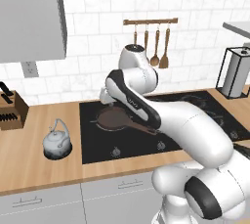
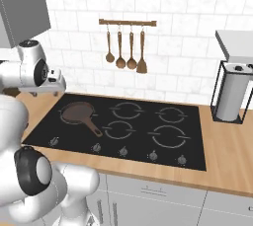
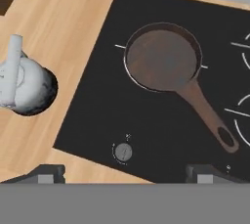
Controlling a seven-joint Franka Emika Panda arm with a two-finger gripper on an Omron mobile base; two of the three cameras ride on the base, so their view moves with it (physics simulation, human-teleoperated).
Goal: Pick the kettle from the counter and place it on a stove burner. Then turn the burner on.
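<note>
- White tiles cover the wall behind the counter [image 1: 39, 157], and wooden spoons [image 2: 126, 48] hang there on a rail.
- I see the kettle [image 1: 57, 142] sitting upright on the wood, just left of the black cooktop [image 2: 133, 143], not on any burner.
- From my hand camera, the kettle [image 3: 22, 83] is far to the left, well apart from my gripper [image 3: 124, 171].
- My gripper is wide apart and holds nothing; it hangs over the front edge of the cooktop.
- I see a brown frying pan [image 3: 163, 59] on the back left burner, with its handle pointing toward the front.
- A knob [image 3: 123, 152] sits far below my fingertips [image 3: 49, 174].
</note>
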